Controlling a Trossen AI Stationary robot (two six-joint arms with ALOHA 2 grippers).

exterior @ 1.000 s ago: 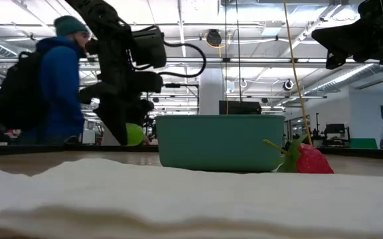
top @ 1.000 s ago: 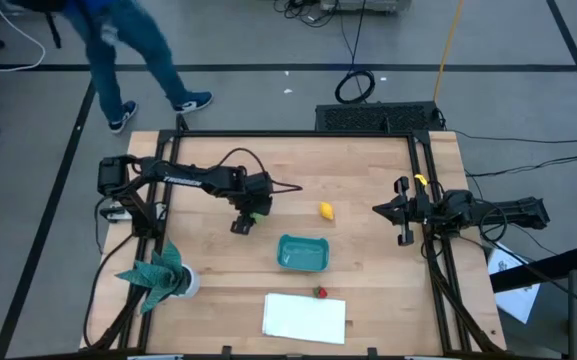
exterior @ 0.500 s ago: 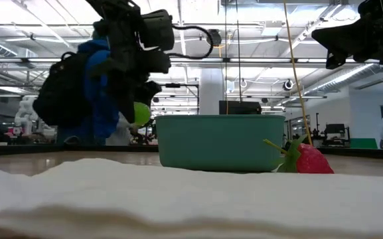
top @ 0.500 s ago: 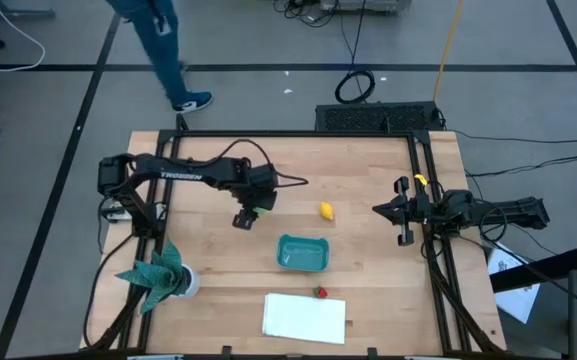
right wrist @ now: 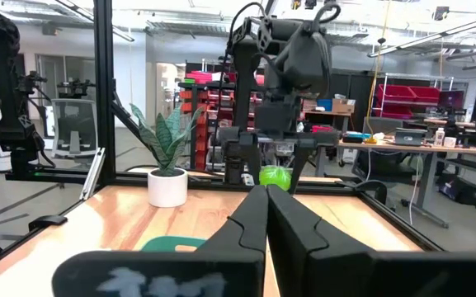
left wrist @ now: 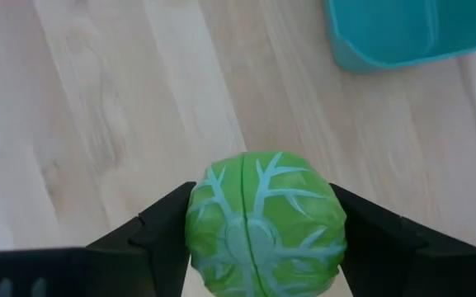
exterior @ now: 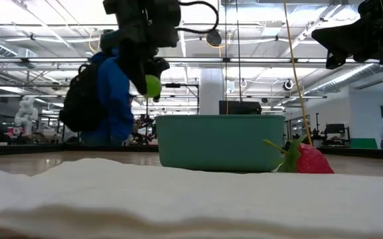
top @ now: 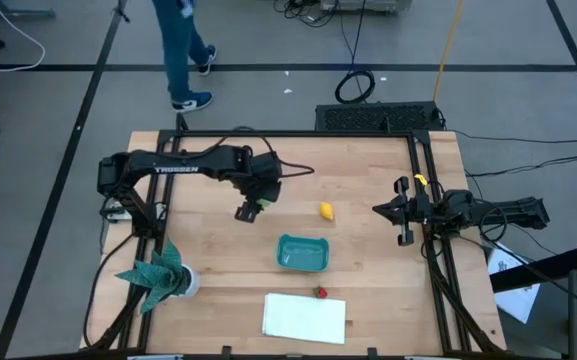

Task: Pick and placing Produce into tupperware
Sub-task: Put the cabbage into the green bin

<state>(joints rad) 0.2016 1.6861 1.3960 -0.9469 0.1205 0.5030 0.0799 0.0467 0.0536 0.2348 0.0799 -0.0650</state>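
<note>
My left gripper (top: 256,206) is shut on the green round piece (left wrist: 264,227), a cabbage-like ball with pale veins, and hangs above the wood left of and beyond the teal tupperware (top: 302,253). The low view shows the ball (exterior: 153,85) higher than the tupperware's rim (exterior: 219,118). The yellow lemon (top: 326,210) lies on the table beyond the tupperware. The red strawberry-like piece (top: 320,292) lies by its near right corner. My right gripper (top: 404,212) waits shut at the table's right edge. My left gripper pinches the green ball between its two fingers, one finger (left wrist: 159,231) on each side (left wrist: 200,223) at about its widest part. The fingers come from above, pointing down. The ball is lifted clear of the table.
A flat white cloth (top: 305,317) lies at the near edge, and a teal leafy plant in a white pot (top: 158,270) stands at the near left. A black frame borders the table. A person (top: 183,50) walks on the floor beyond the far edge.
My left gripper has risen and moved toward the table's far right, carrying the green ball from near table height to above the tupperware's rim level. The person has walked rightward past the table's far side.
</note>
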